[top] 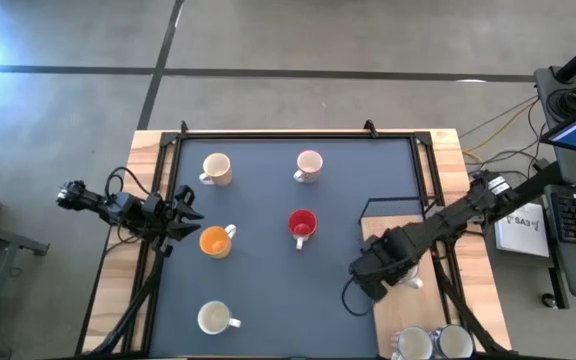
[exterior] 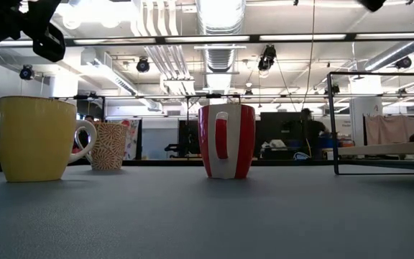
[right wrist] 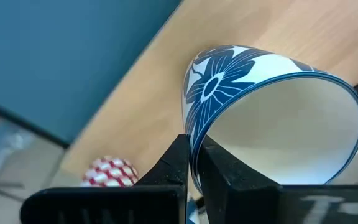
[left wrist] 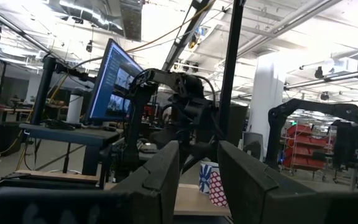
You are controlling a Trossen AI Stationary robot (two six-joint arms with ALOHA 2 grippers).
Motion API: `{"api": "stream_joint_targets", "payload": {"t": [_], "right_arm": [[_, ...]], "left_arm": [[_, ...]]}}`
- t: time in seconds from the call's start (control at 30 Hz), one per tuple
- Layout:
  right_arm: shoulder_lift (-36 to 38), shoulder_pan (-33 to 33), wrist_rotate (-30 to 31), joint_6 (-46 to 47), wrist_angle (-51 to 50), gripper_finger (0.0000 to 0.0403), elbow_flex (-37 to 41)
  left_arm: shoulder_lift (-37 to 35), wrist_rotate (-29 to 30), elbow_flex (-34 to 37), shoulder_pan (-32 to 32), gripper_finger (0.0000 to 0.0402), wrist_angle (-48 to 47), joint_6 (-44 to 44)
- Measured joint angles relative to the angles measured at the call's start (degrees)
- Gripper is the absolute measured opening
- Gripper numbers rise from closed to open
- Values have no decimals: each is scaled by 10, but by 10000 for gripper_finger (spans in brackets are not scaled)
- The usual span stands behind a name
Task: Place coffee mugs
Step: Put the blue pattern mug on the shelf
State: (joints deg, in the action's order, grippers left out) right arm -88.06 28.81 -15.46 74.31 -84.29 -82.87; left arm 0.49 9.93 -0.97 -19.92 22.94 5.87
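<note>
Right wrist view shows my right gripper (right wrist: 192, 163) pinched on the blue-flowered mug's (right wrist: 272, 118) rim, wall between my fingers, over the wooden side board.

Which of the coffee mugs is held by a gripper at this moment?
The white mug with blue flowers: the right gripper is shut on its rim, over the wooden side board. The red mug and the others stand free on the mat or the board.

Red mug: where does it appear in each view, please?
High view: red mug, middle of the mat, handle pointing down.
Low view: centre, handle facing the camera.
Left wrist view: not in it.
Right wrist view: not in it.
Shared landmark: black wire frame, right of the mug in both.
</note>
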Motion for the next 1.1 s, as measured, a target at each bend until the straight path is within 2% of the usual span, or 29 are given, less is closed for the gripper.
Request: {"api": "stream_joint_targets", "payload": {"t": [0.37,0.63,1.1], "right_arm": [[15,115,5,-29,-10,16,2],[33,199,5,-6,-9,17,30],[50,295,14,-51,28,18,40]], "left_arm": [[0,0,0,0,95,0,0],[0,0,0,0,95,0,0],[0,0,0,0,95,0,0]]}}
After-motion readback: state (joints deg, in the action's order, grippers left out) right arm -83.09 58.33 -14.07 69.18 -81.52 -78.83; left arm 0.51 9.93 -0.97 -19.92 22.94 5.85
